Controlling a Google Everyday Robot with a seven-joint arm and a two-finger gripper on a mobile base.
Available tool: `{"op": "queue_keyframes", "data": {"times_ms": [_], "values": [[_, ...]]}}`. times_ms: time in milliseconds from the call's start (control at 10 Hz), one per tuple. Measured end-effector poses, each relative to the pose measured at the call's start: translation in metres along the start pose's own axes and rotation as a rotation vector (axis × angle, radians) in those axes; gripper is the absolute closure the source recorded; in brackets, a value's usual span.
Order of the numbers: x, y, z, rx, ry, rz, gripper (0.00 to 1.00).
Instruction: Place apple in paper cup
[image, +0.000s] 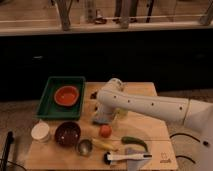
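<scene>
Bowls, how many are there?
2: an orange bowl in the green tray, a maroon bowl beside the paper cup. The arm may hide more. The end effector is near the apple.

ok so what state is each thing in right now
apple: loose on the table, not in the cup
paper cup: upright at the front left, no apple in it
orange bowl: upright inside the green tray
maroon bowl: upright beside the paper cup
metal cup: upright near the maroon bowl
pincer: low over the table, just behind the apple
</scene>
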Motion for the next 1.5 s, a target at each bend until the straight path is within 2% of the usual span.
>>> {"op": "queue_keyframes", "data": {"times_ms": [500, 1100, 1200, 1300, 1500], "values": [[0.002, 0.005, 0.02, -0.005, -0.075, -0.042, 0.2], [-0.001, 0.01, 0.041, -0.042, -0.139, -0.07, 0.2], [-0.003, 0.012, 0.045, -0.045, -0.145, -0.073, 0.23], [-0.004, 0.014, 0.047, -0.045, -0.147, -0.074, 0.3], [-0.008, 0.016, 0.052, -0.037, -0.151, -0.077, 0.51]]}}
